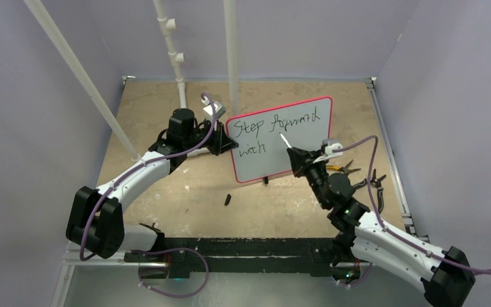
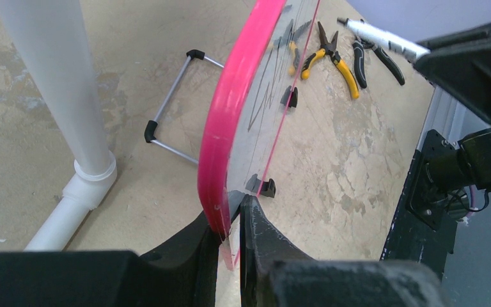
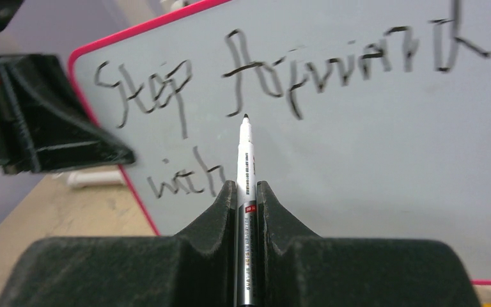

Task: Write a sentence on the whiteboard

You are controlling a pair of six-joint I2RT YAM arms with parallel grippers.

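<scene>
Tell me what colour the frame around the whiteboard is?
The frame is bright pink, clearest in the left wrist view.

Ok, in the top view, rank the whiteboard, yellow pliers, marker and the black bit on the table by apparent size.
1. whiteboard, by far the largest.
2. yellow pliers, partly hidden.
3. marker and black bit: too close to rank, since only the marker's front end shows.

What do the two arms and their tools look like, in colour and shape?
The left arm and right arm have white shells with black joints and bases. A purple cable runs along each. The left tool and right tool have matte black, wedge-shaped fingers.
</scene>
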